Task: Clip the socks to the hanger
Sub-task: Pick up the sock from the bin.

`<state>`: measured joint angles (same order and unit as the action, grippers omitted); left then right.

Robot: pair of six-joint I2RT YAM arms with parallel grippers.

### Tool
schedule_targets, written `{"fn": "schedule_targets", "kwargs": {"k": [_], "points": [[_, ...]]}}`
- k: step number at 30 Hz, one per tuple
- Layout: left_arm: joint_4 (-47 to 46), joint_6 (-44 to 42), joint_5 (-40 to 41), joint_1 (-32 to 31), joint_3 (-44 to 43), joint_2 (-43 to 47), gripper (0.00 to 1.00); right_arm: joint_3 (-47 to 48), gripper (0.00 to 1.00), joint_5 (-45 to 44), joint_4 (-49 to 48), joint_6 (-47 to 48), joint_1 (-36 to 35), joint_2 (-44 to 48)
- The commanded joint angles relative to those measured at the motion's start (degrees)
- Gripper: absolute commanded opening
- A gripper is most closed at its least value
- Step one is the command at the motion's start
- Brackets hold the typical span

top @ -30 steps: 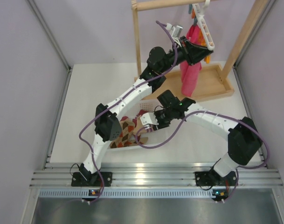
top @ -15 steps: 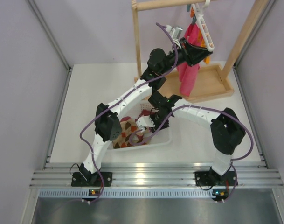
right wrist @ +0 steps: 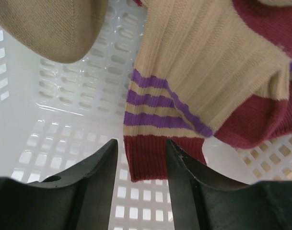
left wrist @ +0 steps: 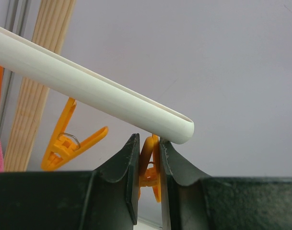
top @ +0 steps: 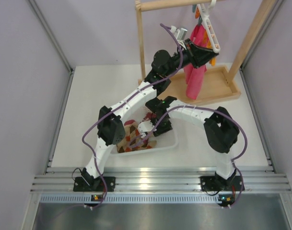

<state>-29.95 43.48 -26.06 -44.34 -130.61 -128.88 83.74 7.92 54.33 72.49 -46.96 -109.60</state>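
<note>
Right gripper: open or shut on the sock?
Open. The right gripper has its fingers apart, with the maroon cuff of the striped sock lying loose between them.

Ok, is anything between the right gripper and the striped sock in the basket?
Nothing visible. The right gripper is open over the striped sock, whose maroon cuff lies uncovered between the fingers on the basket floor.

I've got soft, even overhead light on the white tabletop [top: 88, 110], shadows faint. Hard glare streaks on the metal rail [top: 150, 173] up front. Left wrist: hanger bar [left wrist: 88, 87] crisp, wooden post [left wrist: 26, 129] slightly soft. Right wrist: sock [right wrist: 208, 72] knit sharp, right pincer [right wrist: 144, 148] dark, blurred.
</note>
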Motion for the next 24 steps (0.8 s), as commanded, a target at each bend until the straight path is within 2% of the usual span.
{"fn": "schedule_targets", "kwargs": {"k": [1,4,9,12,13,15,16,24], "points": [[-2.0,1.4,3.6,1.3,0.4,2.0,0.0,4.0,0.45,-3.4,6.0,0.7,-2.4,-2.7],[-1.9,1.4,3.6,1.3,0.4,2.2,0.0,4.7,0.49,-5.8,6.1,0.1,-3.0,-4.1],[-1.8,1.3,3.4,1.3,0.5,2.2,0.0,3.3,0.46,-9.9,3.2,-0.8,-2.9,-6.1],[-1.9,1.4,3.5,1.4,0.8,2.4,0.0,2.7,0.36,-10.2,0.5,-1.1,-2.9,-6.9],[-1.9,1.4,3.4,1.3,0.9,2.3,0.0,2.5,0.25,-10.6,-0.2,-1.4,-2.9,-6.9],[-1.9,1.3,3.4,1.4,1.0,2.5,0.0,1.4,0.14,-11.3,-2.6,-1.6,-2.9,-6.5],[-1.9,1.3,3.4,1.4,1.0,2.6,0.0,1.0,0.02,-11.4,-3.1,-1.1,-3.0,-6.1],[-1.9,1.1,2.9,1.4,2.2,3.5,0.0,-8.1,0.0,-17.8,-12.6,2.1,-3.6,7.8]]}}
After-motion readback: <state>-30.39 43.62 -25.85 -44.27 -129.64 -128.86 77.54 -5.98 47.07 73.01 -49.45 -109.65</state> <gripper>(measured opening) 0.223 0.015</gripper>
